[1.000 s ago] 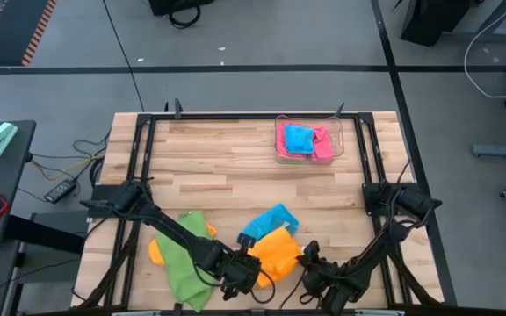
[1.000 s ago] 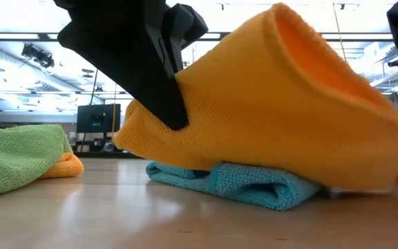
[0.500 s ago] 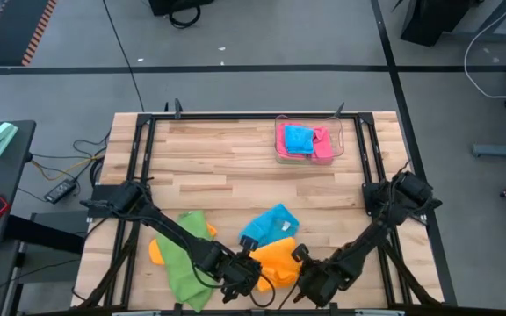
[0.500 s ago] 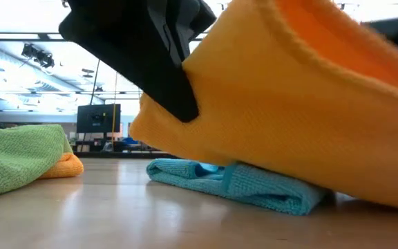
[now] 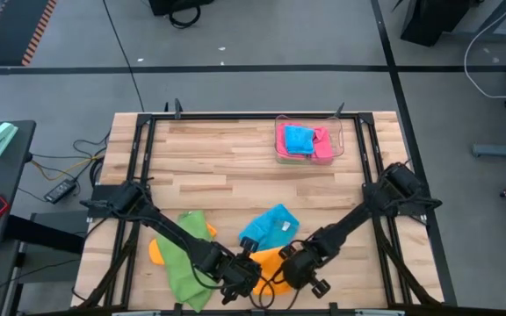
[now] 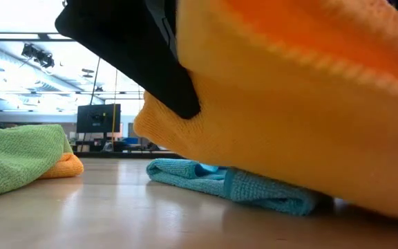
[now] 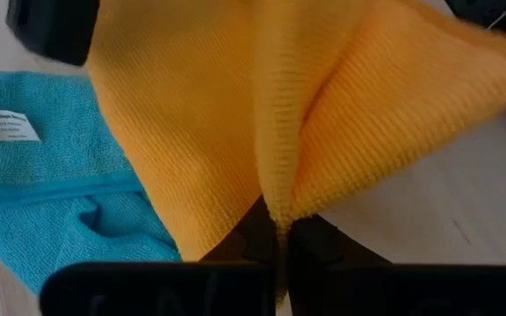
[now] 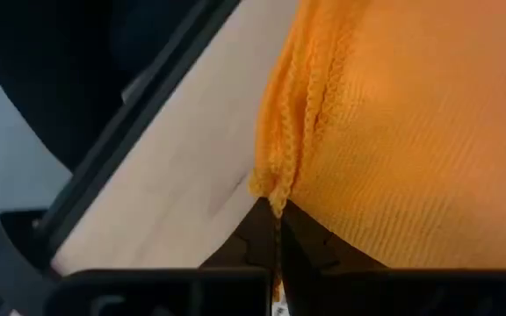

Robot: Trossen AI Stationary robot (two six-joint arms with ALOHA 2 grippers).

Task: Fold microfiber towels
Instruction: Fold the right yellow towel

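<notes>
Here, at the table's point(image 5: 235, 167) near edge, a green towel point(image 5: 181, 259) lies loose over a second orange cloth point(image 5: 155, 252), set aside for later folding. The left gripper point(image 5: 247, 279) is clenched on one edge of the orange towel point(image 5: 269, 263), which hangs raised above the wood so its halves can be brought together. A blue towel point(image 5: 271, 226) lies just behind it. The right gripper point(image 5: 299, 272) pinches the opposite edge, close beside the left. Far right, a tray point(image 5: 281, 151) holds folded cloths.
</notes>
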